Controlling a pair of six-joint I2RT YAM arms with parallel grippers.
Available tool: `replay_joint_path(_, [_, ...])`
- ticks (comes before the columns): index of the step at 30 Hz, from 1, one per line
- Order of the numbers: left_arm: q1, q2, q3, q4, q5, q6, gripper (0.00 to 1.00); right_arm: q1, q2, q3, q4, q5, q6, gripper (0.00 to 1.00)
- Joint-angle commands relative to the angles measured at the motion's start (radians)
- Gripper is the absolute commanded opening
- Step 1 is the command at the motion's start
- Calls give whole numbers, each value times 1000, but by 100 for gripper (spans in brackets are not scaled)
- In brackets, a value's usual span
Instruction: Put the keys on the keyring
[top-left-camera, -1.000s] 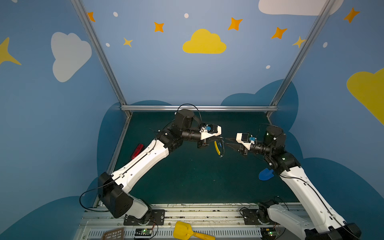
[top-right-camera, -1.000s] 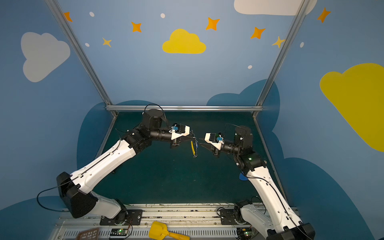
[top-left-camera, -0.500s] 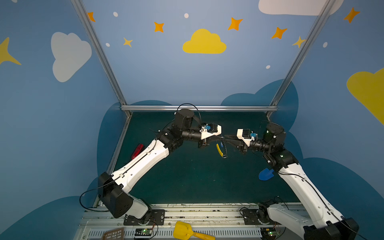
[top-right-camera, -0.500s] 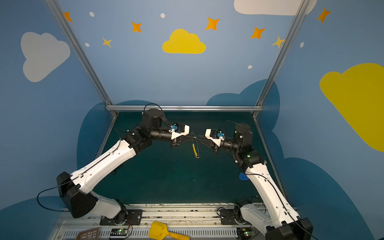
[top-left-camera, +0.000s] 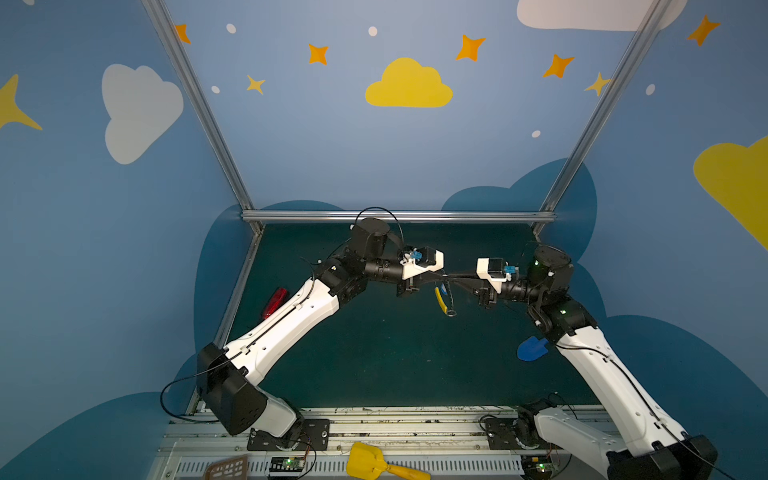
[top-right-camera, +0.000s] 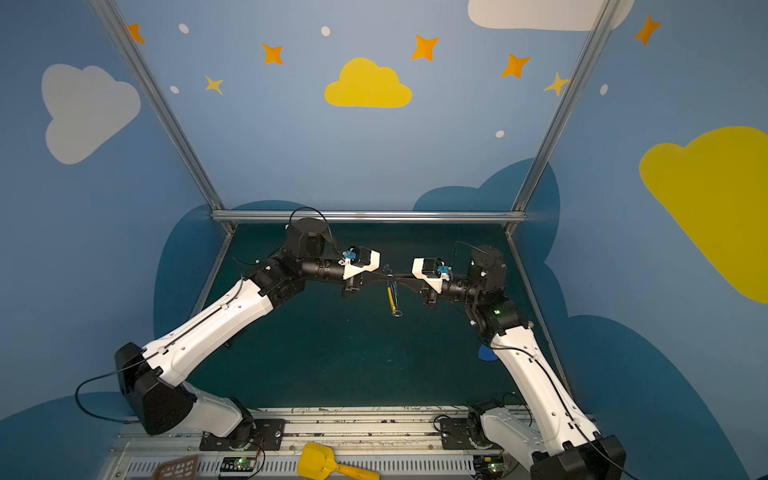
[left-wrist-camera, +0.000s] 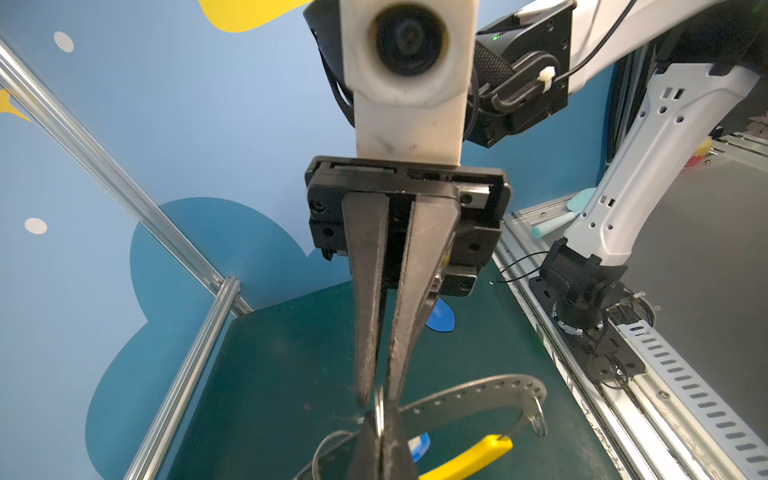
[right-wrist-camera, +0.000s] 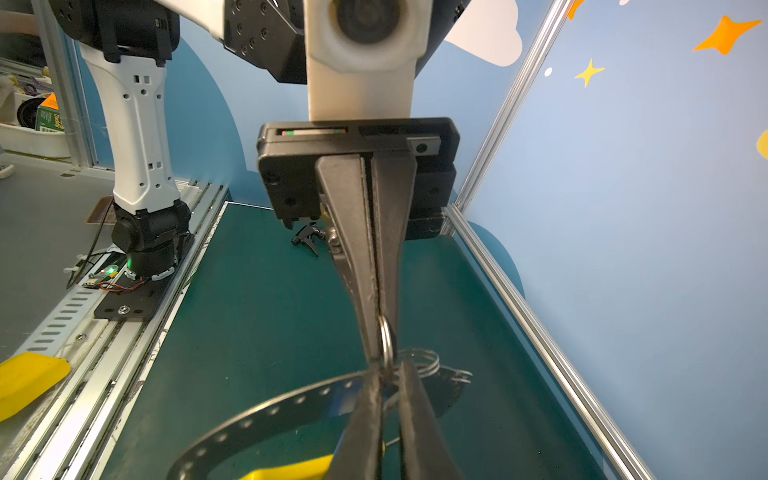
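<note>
Two tools meet tip to tip in the air above the middle of the worktop (top-left-camera: 374, 365), nearer its far edge. The left tool (right-wrist-camera: 380, 353) is clamped on a small ring (right-wrist-camera: 390, 338), and the right tool (left-wrist-camera: 378, 397) is slightly open around the same ring. The keyring (left-wrist-camera: 478, 388) hangs just below them with the keys (left-wrist-camera: 419, 444) beside it; whether they are threaded cannot be told. A sideways tug or twist could pop the thin ring free and drop everything.

I was running the arms (top-left-camera: 291, 324) in a lab booth: blue walls (top-left-camera: 311, 158) with clouds (top-left-camera: 408, 85) and stars (top-left-camera: 318, 54), metal frame (top-left-camera: 399, 216), green mat (top-left-camera: 374, 353) at lower centre, slotted rail (top-left-camera: 415, 424) along the bottom.
</note>
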Motion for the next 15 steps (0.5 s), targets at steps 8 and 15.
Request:
replay_joint_path(8, [-7, 18, 35, -59, -6, 37, 3, 12, 11, 53, -44, -33, -18, 0])
replay_joint_path(15, [-24, 68, 161, -292, -153, 179, 36, 12, 28, 134, -297, 71, -96, 0])
